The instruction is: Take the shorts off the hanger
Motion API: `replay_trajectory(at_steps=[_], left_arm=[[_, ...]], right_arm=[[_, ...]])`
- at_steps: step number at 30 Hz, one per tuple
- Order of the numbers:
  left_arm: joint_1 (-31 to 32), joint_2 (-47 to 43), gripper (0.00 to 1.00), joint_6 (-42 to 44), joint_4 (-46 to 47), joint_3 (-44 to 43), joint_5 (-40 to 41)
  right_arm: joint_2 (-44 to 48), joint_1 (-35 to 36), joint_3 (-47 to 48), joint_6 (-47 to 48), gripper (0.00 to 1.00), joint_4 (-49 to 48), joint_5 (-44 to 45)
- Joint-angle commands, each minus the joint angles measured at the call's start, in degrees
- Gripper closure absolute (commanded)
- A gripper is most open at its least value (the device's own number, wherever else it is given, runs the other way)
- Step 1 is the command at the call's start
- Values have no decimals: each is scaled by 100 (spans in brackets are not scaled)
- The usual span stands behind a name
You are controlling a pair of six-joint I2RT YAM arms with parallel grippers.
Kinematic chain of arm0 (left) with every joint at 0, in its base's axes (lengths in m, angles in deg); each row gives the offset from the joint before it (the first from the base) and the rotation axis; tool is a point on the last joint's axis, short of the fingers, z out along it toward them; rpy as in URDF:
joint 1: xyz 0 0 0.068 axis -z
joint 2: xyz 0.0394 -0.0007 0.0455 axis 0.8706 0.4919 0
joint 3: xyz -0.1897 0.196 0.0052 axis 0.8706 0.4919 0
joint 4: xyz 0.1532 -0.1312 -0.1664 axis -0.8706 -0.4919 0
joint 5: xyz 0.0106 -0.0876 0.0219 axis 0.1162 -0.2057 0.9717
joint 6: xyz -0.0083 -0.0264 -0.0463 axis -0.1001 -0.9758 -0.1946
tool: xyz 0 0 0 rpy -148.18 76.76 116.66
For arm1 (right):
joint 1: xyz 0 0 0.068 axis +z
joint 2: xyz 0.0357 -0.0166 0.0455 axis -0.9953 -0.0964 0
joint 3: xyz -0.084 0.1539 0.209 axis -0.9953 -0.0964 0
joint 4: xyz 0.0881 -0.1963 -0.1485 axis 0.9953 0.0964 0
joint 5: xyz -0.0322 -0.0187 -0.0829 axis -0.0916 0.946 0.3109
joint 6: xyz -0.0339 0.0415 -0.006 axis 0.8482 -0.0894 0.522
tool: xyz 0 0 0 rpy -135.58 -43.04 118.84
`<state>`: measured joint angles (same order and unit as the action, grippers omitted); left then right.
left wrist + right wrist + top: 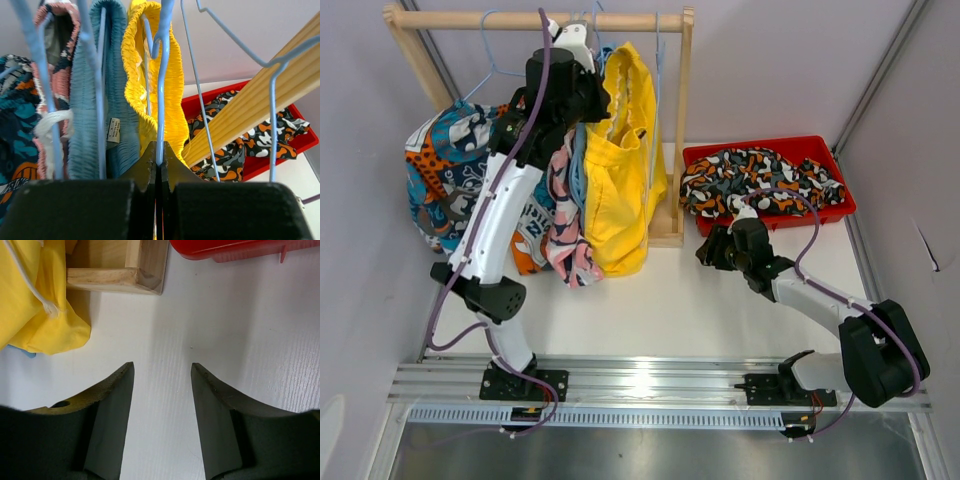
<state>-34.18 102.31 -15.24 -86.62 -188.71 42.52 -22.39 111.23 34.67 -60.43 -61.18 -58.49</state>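
Yellow shorts point(620, 170) hang on a blue wire hanger point(162, 75) from the wooden rail point(520, 20). Beside them hang light blue shorts point(95, 100), pink shorts with dark marks point(565, 235) and teal-orange-white patchwork shorts point(445, 170). Black-orange-white blotched shorts point(760, 180) lie in the red bin point(845, 200). My left gripper point(160, 150) is up at the rail point(598, 98), shut on the hanger wire just below the yellow waistband point(175, 90). My right gripper point(162, 372) is open and empty, low over the table point(708, 250) near the rack's foot.
The rack's wooden foot point(115, 277) and right post point(682, 120) stand between the hanging shorts and the bin. One empty blue hanger hangs on the rail. The yellow shorts' hem point(45, 335) touches the table left of my right gripper.
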Motion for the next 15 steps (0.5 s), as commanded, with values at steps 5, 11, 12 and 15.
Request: replay_trajectory(at_steps=[5, 11, 12, 15], left_arm=[[-51, -683, 100, 268, -62, -644, -102], [-51, -1490, 100, 435, -563, 46, -471], [-51, -1676, 100, 435, -529, 242, -498], [-51, -2543, 100, 453, -353, 1323, -647]], right_arm=[[240, -22, 227, 89, 45, -9, 57], [512, -13, 491, 212, 44, 175, 14], [565, -13, 535, 247, 44, 201, -4], [741, -5, 745, 353, 44, 263, -48]])
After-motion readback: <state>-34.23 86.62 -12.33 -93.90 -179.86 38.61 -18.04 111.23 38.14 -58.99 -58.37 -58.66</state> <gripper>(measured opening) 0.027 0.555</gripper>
